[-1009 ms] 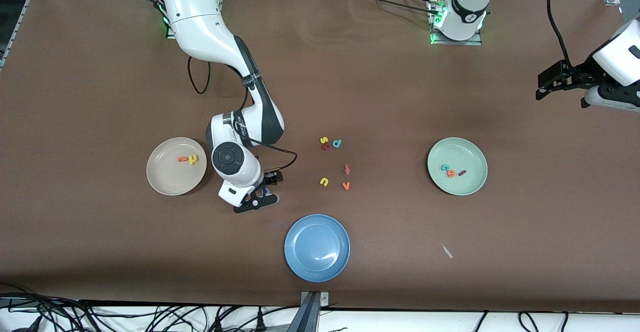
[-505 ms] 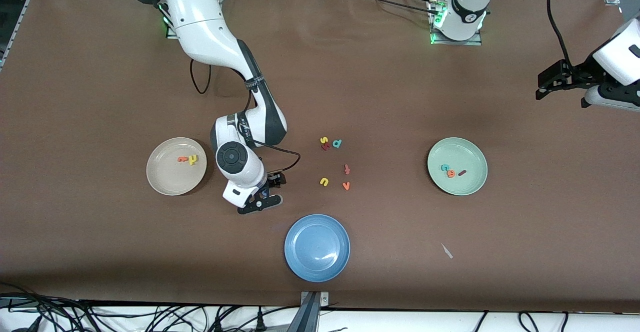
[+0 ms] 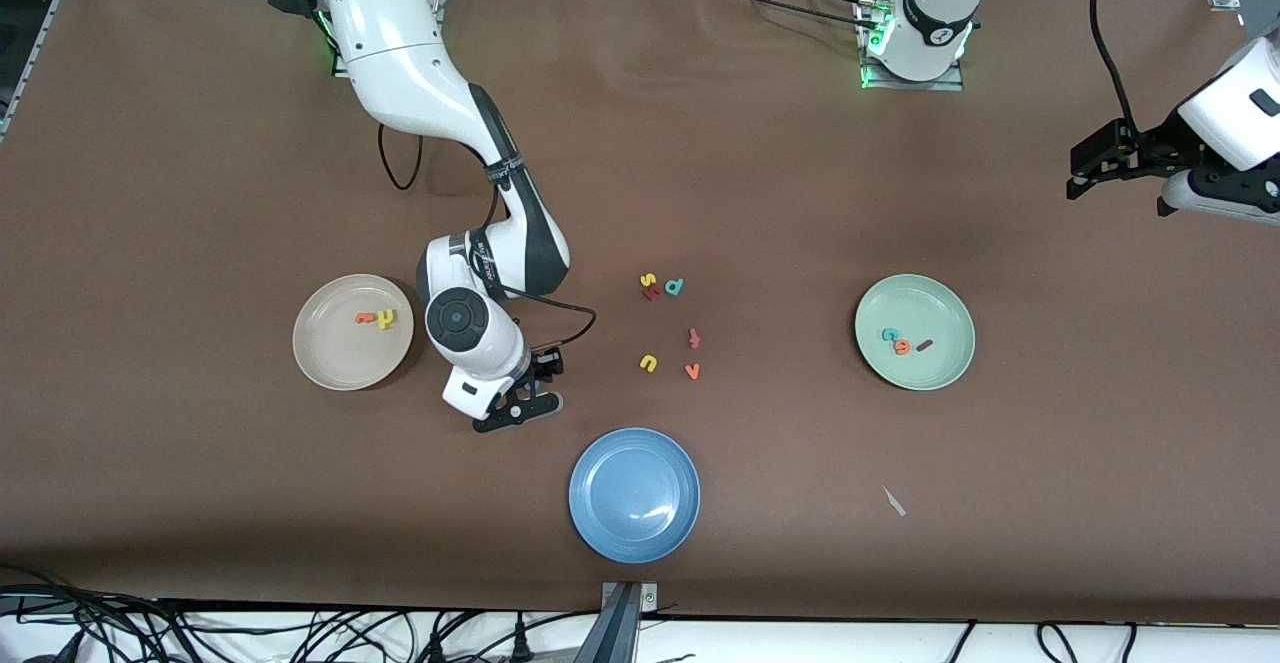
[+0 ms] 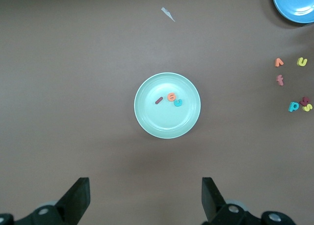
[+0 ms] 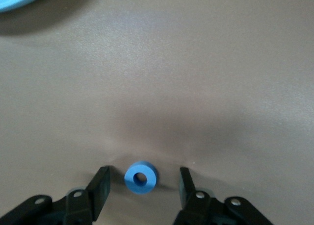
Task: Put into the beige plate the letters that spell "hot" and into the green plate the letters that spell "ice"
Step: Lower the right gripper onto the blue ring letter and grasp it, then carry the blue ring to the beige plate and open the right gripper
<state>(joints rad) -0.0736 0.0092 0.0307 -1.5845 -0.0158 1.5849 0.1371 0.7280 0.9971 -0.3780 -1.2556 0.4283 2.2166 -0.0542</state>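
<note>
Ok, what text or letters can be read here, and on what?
"h": beige plate
"t": beige plate
"c": green plate
"e": green plate
"i": green plate
"o": table, inside open right gripper
"s": table
"d": table
"f": table
"u": table
"v": table
Red letter by "s": unreadable
Print on right arm: too small

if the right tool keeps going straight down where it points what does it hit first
Probably the blue "o", lying on the table between the right tool's fingers with gaps either side; the tool is already close to the table.
</note>
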